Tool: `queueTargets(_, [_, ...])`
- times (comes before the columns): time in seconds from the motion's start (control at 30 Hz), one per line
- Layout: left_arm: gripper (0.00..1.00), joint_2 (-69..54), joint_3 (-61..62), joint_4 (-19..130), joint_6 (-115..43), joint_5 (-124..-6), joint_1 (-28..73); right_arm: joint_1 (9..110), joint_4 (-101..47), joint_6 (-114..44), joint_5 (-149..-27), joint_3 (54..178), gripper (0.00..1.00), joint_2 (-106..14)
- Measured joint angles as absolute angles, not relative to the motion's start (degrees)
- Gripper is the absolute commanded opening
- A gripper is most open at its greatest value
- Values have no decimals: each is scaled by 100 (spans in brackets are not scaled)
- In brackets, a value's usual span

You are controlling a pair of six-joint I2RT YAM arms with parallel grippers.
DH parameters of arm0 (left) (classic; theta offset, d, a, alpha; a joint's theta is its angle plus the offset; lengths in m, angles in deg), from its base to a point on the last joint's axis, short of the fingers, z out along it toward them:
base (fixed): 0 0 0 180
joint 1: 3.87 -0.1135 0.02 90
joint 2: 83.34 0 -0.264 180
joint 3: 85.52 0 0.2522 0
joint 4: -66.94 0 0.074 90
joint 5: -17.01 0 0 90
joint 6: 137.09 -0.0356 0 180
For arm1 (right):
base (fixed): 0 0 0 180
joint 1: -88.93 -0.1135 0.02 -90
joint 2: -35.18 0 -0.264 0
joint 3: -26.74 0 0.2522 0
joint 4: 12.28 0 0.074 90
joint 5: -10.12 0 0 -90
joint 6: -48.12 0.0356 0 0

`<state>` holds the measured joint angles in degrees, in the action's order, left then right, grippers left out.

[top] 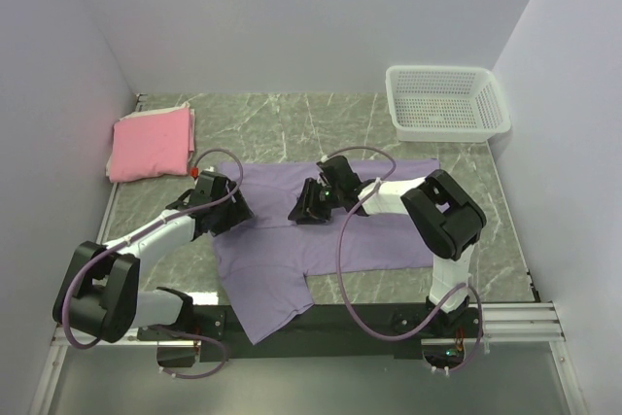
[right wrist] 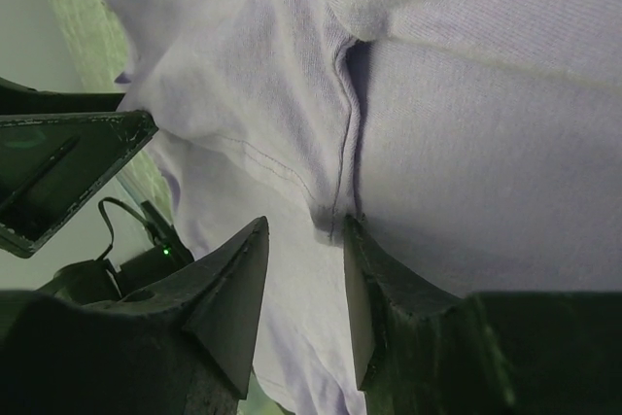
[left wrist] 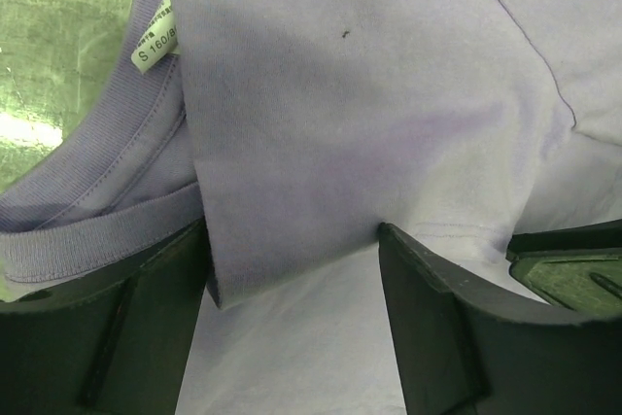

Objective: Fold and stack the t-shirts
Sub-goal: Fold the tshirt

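Note:
A lavender t-shirt [top: 321, 245] lies spread across the middle of the table, with one sleeve reaching the near edge. A pink t-shirt [top: 151, 143] sits folded at the back left. My left gripper [top: 233, 209] is down on the lavender shirt's left side, close to the collar [left wrist: 87, 230]. In the left wrist view this gripper [left wrist: 292, 240] is open wide, and a folded flap of lavender cloth [left wrist: 369, 94] hangs between its fingers. My right gripper [top: 301, 211] rests on the shirt's middle. Its jaws [right wrist: 305, 225] stand apart over a seam crease in the lavender cloth [right wrist: 466, 143].
A white mesh basket [top: 447, 99] stands at the back right. White walls close in the table on the left, back and right. A size label [left wrist: 154, 41] shows inside the collar. The metal rail [top: 515, 323] with the arm bases runs along the near edge.

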<state>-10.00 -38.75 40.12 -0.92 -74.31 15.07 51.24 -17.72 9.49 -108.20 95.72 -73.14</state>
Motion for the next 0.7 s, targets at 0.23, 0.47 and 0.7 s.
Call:
queueTargets(0.23, [79,-1000,-3875,4005,-92,-7427,1507,5058,-1879,903,-10772,9651,23,-7384])
queueTargets(0.47, [81,-1017,-3875,3983,-92,-7427,1507,5043,-2124,750,-10689,9804,0,-7370])
queueTargets(0.7, [78,-1120,-3875,3852,-92,-7431,1507,5043,-2454,578,-10612,9902,0,-7178])
